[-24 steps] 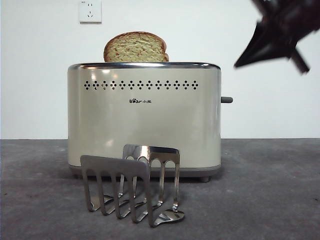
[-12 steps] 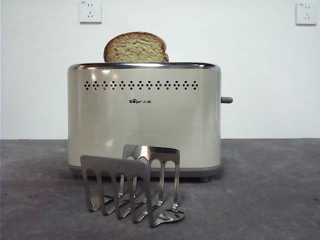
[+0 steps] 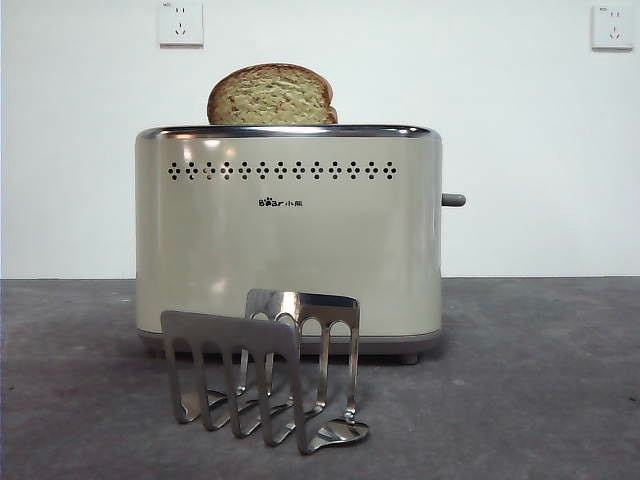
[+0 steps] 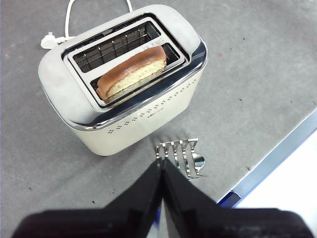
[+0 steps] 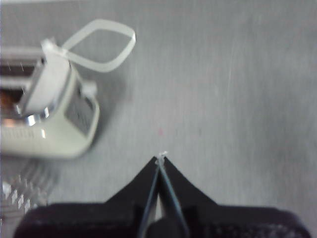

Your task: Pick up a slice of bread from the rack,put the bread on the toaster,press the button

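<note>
Front view: the slice of bread (image 3: 270, 96) stood in the toaster (image 3: 288, 240), its domed top showing above the chrome rim. The button (image 3: 454, 200) projected from the toaster's narrow end. The empty rack (image 3: 262, 368) stood on the grey bench (image 3: 540, 380) just before the toaster.

Left wrist view: the left gripper (image 4: 162, 166), jaws pressed together and holding nothing, hung above the rack (image 4: 181, 156) near the bench's edge; the bread (image 4: 132, 72) sat in one slot.

Right wrist view: the right gripper (image 5: 159, 161), jaws together and empty, hung over bare bench, well apart from the toaster (image 5: 44, 111).
</note>
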{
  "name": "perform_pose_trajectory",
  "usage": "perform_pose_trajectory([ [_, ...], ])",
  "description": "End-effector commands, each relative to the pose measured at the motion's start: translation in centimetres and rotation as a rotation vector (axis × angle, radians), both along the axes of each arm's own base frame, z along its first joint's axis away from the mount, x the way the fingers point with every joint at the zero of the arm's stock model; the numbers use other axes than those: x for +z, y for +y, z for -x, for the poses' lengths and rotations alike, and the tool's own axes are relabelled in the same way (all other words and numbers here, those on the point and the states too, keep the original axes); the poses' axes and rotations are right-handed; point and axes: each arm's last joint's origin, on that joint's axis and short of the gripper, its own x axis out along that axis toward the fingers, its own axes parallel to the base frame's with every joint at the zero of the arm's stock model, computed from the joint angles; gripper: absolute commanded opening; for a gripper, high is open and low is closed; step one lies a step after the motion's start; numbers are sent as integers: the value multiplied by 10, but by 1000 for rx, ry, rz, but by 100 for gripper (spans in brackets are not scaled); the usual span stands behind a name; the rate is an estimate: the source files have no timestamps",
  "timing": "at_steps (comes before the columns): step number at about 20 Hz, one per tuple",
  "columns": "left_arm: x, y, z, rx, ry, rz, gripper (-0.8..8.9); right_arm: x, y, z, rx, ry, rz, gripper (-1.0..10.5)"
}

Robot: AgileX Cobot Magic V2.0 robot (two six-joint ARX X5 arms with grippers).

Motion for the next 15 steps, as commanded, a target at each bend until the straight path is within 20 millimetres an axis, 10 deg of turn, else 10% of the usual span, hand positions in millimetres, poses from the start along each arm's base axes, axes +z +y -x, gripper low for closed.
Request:
perform_pose_trajectory([
  [1,-2,-1,-1,-7,-4,-11,-4,-1,0,-3,4,26,9,0],
  [10,-3,17,-34,-5,-165,-195,-4,-15,5,-53,4,180,22,0],
  [15,-27,38,-64,-164,-473,-3,-4,-32,9,-93,5,309,34,0],
])
